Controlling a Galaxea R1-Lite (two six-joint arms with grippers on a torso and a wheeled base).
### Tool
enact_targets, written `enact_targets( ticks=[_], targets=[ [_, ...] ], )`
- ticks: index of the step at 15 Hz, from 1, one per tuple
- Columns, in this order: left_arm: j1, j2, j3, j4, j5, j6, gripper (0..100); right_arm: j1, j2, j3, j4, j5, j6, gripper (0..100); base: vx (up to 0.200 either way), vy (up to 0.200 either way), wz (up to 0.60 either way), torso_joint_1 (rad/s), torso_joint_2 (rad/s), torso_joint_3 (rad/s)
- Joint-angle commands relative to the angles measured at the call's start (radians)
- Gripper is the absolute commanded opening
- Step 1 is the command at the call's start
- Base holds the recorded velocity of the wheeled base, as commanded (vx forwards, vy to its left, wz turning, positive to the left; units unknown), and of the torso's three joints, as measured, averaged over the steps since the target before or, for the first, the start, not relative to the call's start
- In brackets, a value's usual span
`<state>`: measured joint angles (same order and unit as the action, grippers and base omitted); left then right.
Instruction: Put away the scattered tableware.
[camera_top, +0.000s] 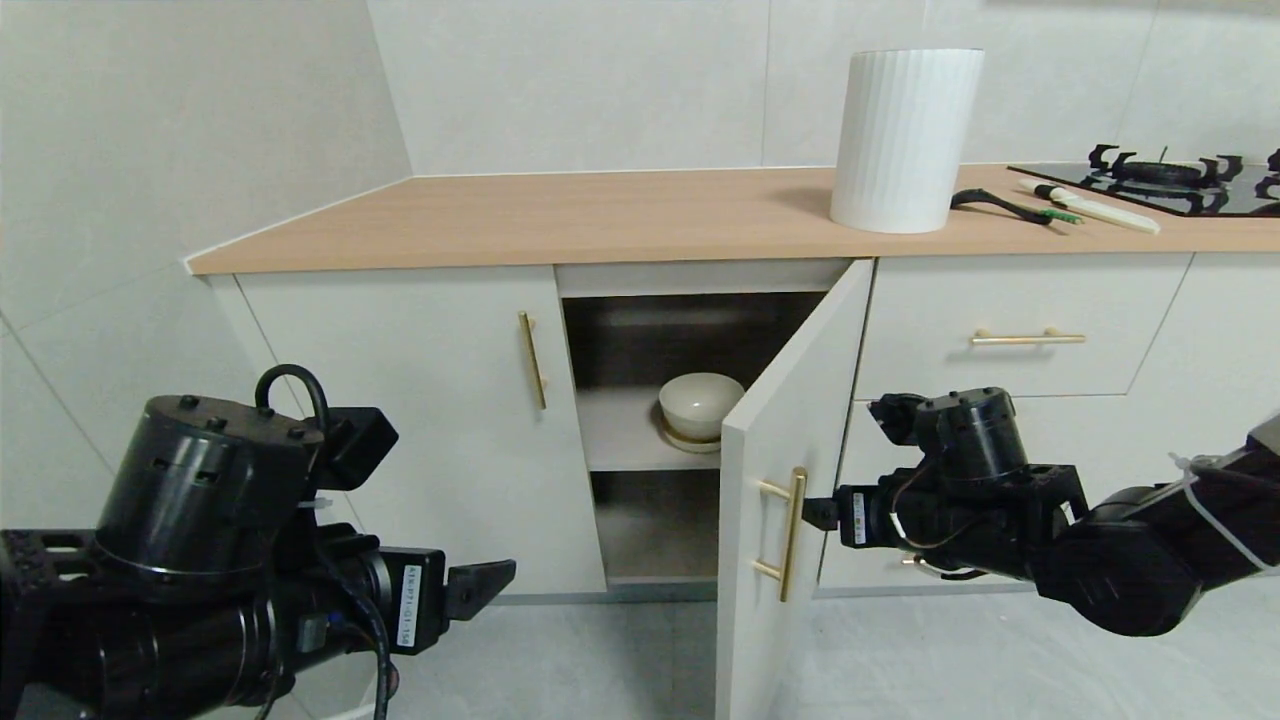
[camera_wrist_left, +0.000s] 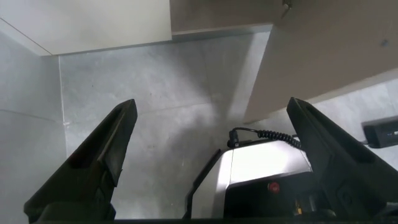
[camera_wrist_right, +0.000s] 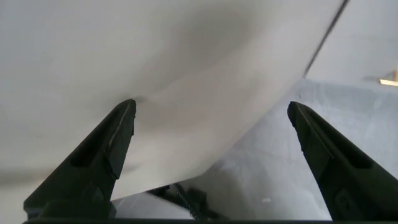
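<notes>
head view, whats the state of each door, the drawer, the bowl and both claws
right cabinet door: open, swung out
left cabinet door: shut
drawer: shut
bowl: upright, on a plate on the cabinet shelf
left claw: open, empty
right claw: open, empty, near the open door's handle

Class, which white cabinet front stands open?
The middle white cabinet door, swung outward showing a cream bowl inside; the left door and right drawer front are shut.
</notes>
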<state>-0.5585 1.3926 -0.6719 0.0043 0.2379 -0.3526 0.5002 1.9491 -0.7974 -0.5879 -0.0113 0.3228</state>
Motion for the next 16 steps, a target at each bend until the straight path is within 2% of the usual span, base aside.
enact_targets(
  ticks=[1,4,6,9,14,16],
  targets=[
    [0.000,0.003,0.000,0.002,0.006,0.006,100,0.001,0.030,-0.003,-0.009,-0.001,0.004,100,0.000,0.000,0.00,0.000,0.00,0.000],
    [0.000,0.008,0.000,0.000,0.012,0.006,100,0.024,0.057,-0.003,-0.061,-0.007,0.010,100,0.200,0.000,0.00,-0.001,0.00,0.002],
    [0.000,0.010,0.002,0.002,0.012,0.006,100,0.037,0.091,-0.008,-0.116,-0.059,0.025,100,0.200,0.000,0.00,0.007,0.00,0.002],
    [0.000,0.010,0.002,0.002,0.012,0.007,100,0.046,0.123,-0.019,-0.164,-0.087,0.047,100,0.000,0.000,0.00,0.000,0.00,0.000],
    [0.000,0.013,0.003,0.000,0.012,0.007,100,0.075,0.189,-0.115,-0.176,-0.182,0.164,100,0.000,0.000,0.00,0.000,0.00,0.000],
    [0.000,0.013,0.003,0.000,0.012,0.007,100,0.075,0.192,-0.131,-0.178,-0.185,0.199,100,0.000,0.000,0.00,0.000,0.00,0.000]
  ],
)
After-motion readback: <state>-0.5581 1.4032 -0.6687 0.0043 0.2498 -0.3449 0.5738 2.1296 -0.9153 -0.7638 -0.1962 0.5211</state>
